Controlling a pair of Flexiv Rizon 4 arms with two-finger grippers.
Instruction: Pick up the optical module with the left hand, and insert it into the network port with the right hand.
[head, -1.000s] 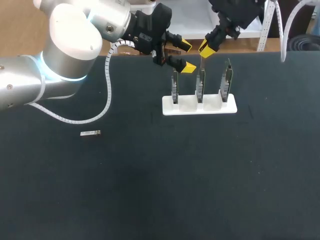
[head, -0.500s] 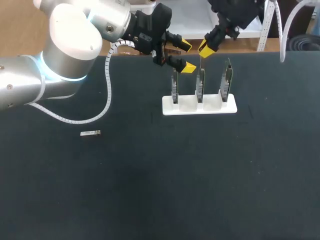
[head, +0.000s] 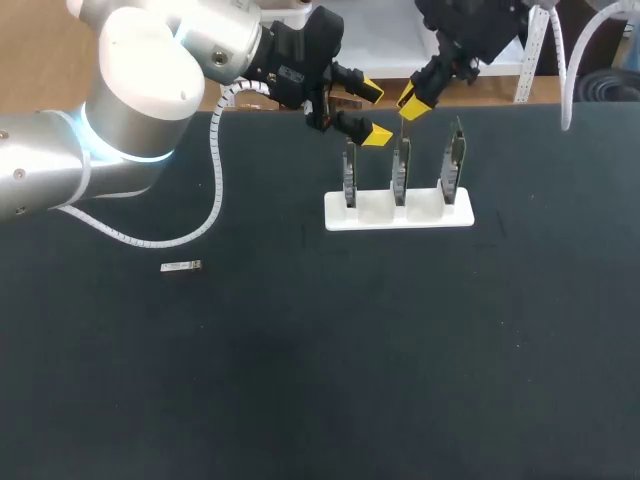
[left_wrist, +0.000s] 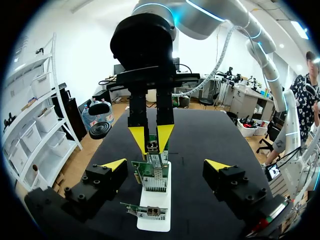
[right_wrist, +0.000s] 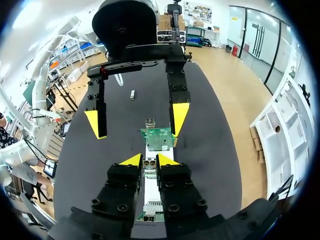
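Lying flat on the dark table (head: 300, 380), the optical module (head: 181, 266) sat well apart from both grippers, toward the table's left side and just below the loop of white spiral cable (head: 215, 195) that hung from the left arm (head: 140, 110). Near the far edge stood a white holder (head: 400, 222) with three green circuit cards upright in a row: a left card (head: 350, 172), a middle card (head: 400, 168) and a right card (head: 452, 162). The left gripper (head: 370, 112) hovered above and just behind the left card, its claw spread wide and holding nothing. From its own wrist view the row of cards ran straight ahead between its yellow tips. The right gripper (head: 410, 98) hung directly over the middle card, and from its wrist view a metal network port (right_wrist: 150, 166) at that card's top showed right at it. Whether that claw was pinching the card or only straddling it could not be told. Any print on the module and the cards was too small to read.
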